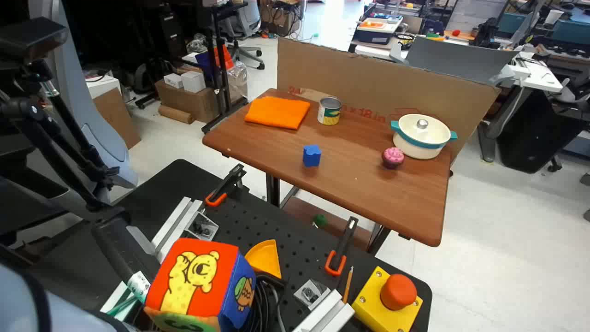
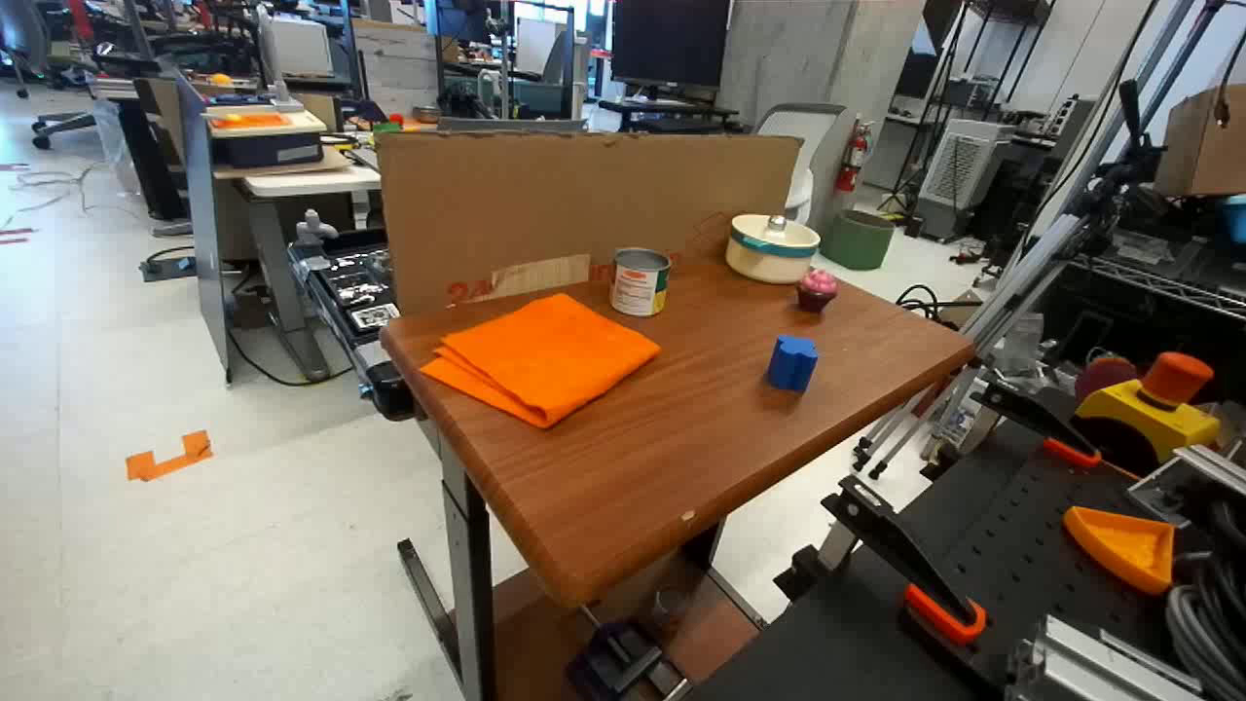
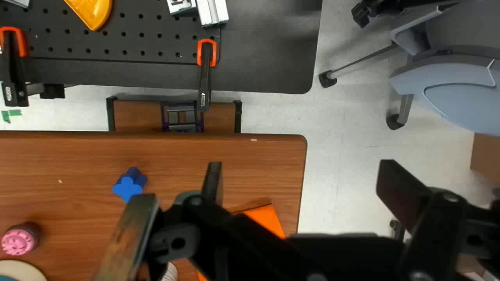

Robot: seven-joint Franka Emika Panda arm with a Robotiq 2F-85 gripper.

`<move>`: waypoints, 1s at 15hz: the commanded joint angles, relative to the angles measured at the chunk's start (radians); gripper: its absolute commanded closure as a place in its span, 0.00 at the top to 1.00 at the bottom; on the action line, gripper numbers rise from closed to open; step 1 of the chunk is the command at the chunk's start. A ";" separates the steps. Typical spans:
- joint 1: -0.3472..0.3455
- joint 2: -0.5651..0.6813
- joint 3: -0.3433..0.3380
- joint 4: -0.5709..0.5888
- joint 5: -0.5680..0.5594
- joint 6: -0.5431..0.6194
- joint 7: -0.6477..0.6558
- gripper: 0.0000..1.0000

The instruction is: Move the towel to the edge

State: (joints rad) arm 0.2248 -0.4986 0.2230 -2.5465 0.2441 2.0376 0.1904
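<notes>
Tool point(image 3: 289, 191) jaws are spread wide in the wrist view, gripping nothing, with the bench point(image 3: 86, 160) and floor point(image 3: 343, 187) beyond them. They and the parts behind hide most of the towel point(image 3: 266, 219); its near left corner shows. It should be light, limp and soft, hard to damage, more likely to bunch than to slide.

In an exterior view the tool is out of sight. The towel lies folded flat at the far left of the bench. The can point(image 1: 329, 116) stands upright just right of it; whether its grey top is sealed, I cannot tell. The pot point(image 1: 417, 148), far right, has its lid point(image 1: 426, 133) on, so its contents are hidden.

In an exterior view the towel's loose layers point(image 2: 467, 378) face the left edge point(image 2: 493, 489) and come close to it; that is probably the edge meant. A rounded fold point(image 2: 551, 409) forms the near left corner. I would take hold there, through every layer, with a light pinch: lifting only the top one could undo the stack. Reaching in from the near side would also keep clear of the can, whose inside cannot be made out here either.
</notes>
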 commanded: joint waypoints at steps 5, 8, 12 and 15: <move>0.000 0.000 0.000 0.001 0.000 -0.002 0.000 1.00; 0.000 0.000 0.000 0.001 0.000 -0.002 0.000 1.00; 0.000 0.000 0.000 0.001 0.000 -0.002 0.000 1.00; -0.010 0.012 0.002 0.033 -0.009 -0.008 0.018 1.00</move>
State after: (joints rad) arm 0.2248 -0.4986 0.2230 -2.5465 0.2437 2.0376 0.1904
